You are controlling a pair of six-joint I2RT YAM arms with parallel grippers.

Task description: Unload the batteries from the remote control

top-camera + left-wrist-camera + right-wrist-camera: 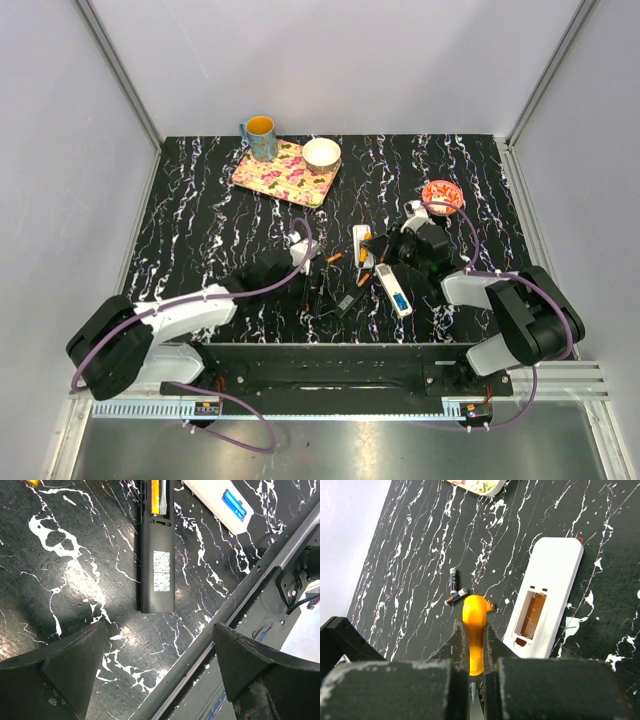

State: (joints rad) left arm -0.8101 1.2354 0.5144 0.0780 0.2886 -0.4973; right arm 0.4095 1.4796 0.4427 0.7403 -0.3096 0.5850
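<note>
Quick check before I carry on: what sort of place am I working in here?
Most likely a robot test cell in a lab, not a home: plain white panel walls in aluminium framing, a black marbled tabletop, and staged household props, a floral tray, mug and bowl.

Two batteries (456,597) lie on the table (420,555) just left of a remote (555,580).

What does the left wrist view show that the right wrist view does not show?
Only left wrist: the open left gripper near a black remote with an orange battery inside, plus a blue battery. Only right wrist: the right gripper shut on an orange object, a white remote with an open compartment, two loose batteries. Both: the marbled table.
</note>
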